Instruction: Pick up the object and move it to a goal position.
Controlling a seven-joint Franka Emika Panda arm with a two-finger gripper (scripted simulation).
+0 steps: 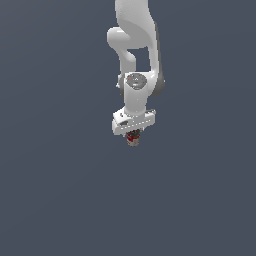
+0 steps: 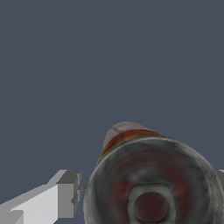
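A white Franka Panda arm (image 1: 134, 55) comes down from the top centre of the exterior view, its wrist pointing straight down and its broad white gripper (image 1: 133, 134) sitting a little above the middle of the frame. Directly below the gripper body, a small tin can (image 1: 133, 138) with a red-and-white label pokes out, noticeably narrower than the hand above it; it lies just below frame centre and only its lower part shows beneath the hand. The fingers themselves are too small and too shadowed in this view to make out. In the wrist view the tin can (image 2: 151, 183) fills the lower right of the frame, seen end-on: a dark metallic lid with a recessed ring and a pull-tab shape, and a strip of red, white and yellowish label along its upper edge. One grey-tipped white finger (image 2: 65, 194) stands at the lower left, close beside the can with a thin gap visible between them; a sliver of the other finger shows at the right edge. Whether the claw is actually clamped on the can cannot be told. The background (image 1: 50, 190) is a plain slate blue-grey all around.
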